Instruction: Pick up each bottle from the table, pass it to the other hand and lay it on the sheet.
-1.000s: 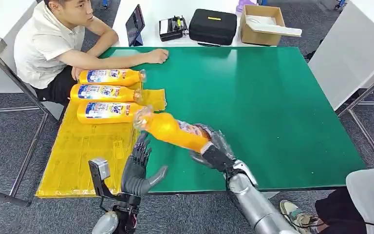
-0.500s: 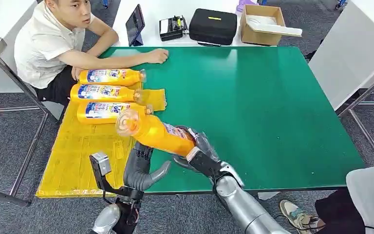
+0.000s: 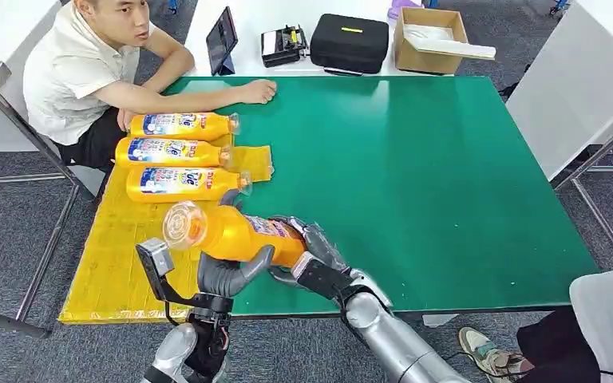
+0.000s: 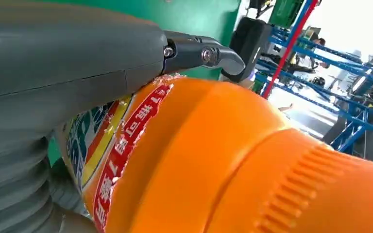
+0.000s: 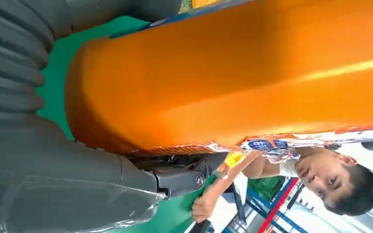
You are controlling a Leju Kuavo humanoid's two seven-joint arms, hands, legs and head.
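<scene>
My right hand (image 3: 313, 257) grips the base end of an orange bottle (image 3: 235, 233), held nearly level above the near table edge, cap end toward the yellow sheet (image 3: 124, 255). My left hand (image 3: 225, 277) reaches up from below. Its thumb (image 3: 257, 265) lies on the near side of the bottle and its fingertips (image 3: 232, 199) show behind it, still fairly straight. The left wrist view has the bottle (image 4: 223, 160) against the grey thumb (image 4: 53, 63). The right wrist view has the bottle (image 5: 247, 73) in my right hand (image 5: 53, 170). Three more bottles (image 3: 172, 152) lie side by side on the sheet.
A person (image 3: 80, 72) sits at the far left corner with a hand (image 3: 257, 92) resting on the green table (image 3: 415, 175). Beyond the table stand a tablet (image 3: 222, 40), a black case (image 3: 349, 41) and a cardboard box (image 3: 431, 40).
My right hand has carried the bottle left and toward me, from above the table to between my left hand's thumb and fingers. The left hand has risen slightly.
</scene>
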